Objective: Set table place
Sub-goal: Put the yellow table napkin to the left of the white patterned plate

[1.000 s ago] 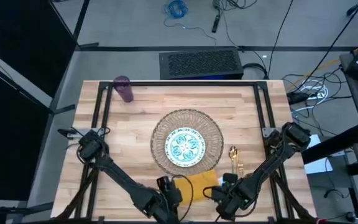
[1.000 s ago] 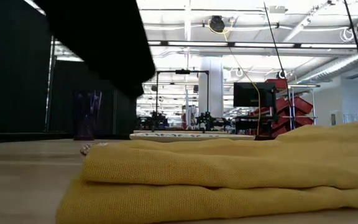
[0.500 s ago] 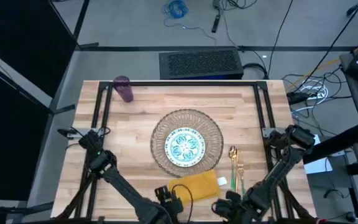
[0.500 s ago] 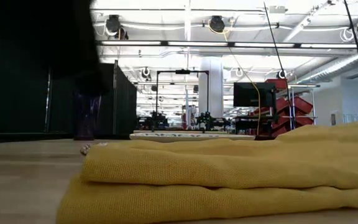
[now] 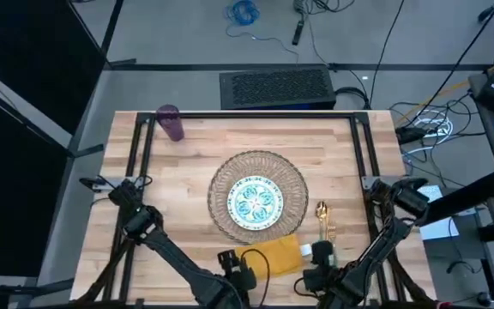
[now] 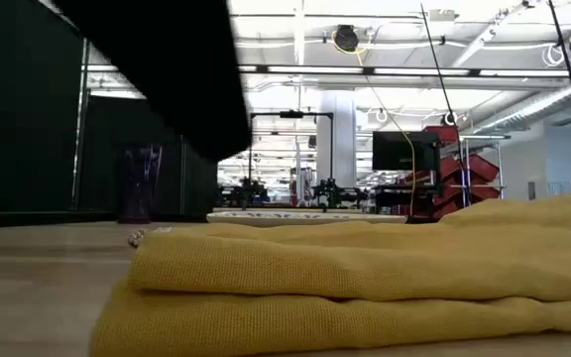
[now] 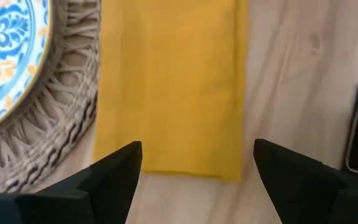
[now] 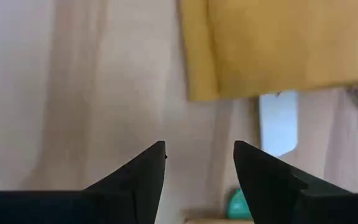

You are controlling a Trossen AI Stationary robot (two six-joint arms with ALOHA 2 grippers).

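So both arms are pulled back to the near edge of the counter (image 5: pixel 195 154) now. A second ago the right claw (image 8: pixel 197 163) sat closer in over the napkin corner, and it has backed off since; the left claw (image 7: pixel 194 165) has nudged back in over the napkin's near edge after being further out half a second ago. Both claws are open and holding nothing.

The mustard napkin (image 5: pixel 273 255) lies folded just below the woven mat (image 5: pixel 223 180), touching its rim, same spot as before. The patterned plate (image 5: pixel 256 201) sits centred on the mat. The gold fork and spoon (image 5: pixel 322 225) lie right of the mat, and a small white tag (image 5: pixel 306 250) sits by the napkin. The purple cup (image 5: pixel 171 123) is way off in the far left corner.

My read: napkin's placed, and the cup looks like the leftover job.
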